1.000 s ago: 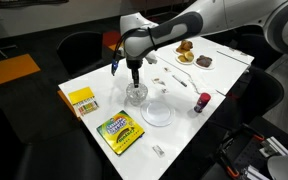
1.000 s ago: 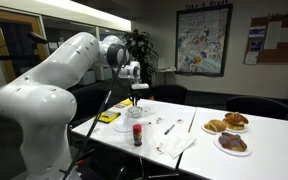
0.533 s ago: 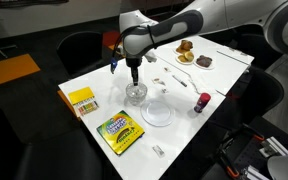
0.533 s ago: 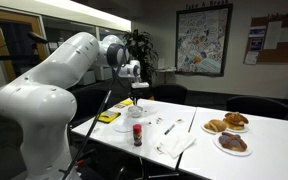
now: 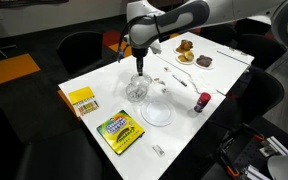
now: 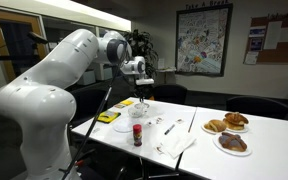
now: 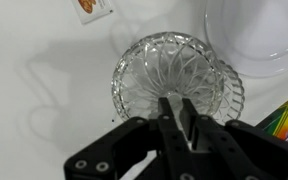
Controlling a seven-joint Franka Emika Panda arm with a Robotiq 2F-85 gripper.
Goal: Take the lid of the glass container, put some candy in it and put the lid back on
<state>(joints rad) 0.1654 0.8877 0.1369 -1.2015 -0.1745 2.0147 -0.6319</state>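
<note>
My gripper (image 5: 139,70) holds the lid a little above the glass container (image 5: 135,94), a clear cut-glass bowl on the white table; both also show in an exterior view, gripper (image 6: 141,92) over bowl (image 6: 136,110). In the wrist view the fingers (image 7: 176,108) are shut at the centre of the lid (image 7: 149,70), whose ribs radiate from them. The bowl's rim (image 7: 236,92) shows offset beneath it. A few small pale candy pieces (image 5: 162,80) lie on the table beyond the bowl. One wrapped piece (image 7: 92,6) shows at the wrist view's top edge.
A flat white plate (image 5: 157,113) (image 7: 259,35) lies beside the bowl. A crayon box (image 5: 118,131), a yellow box (image 5: 82,99) and a red bottle (image 5: 201,103) stand nearby. Plates with brown items (image 5: 189,52) (image 6: 229,125) sit at the far end.
My gripper has risen from low over the glass bowl and shifted slightly along the table. The glass lid it holds is now off the bowl. Nothing else on the table has moved.
</note>
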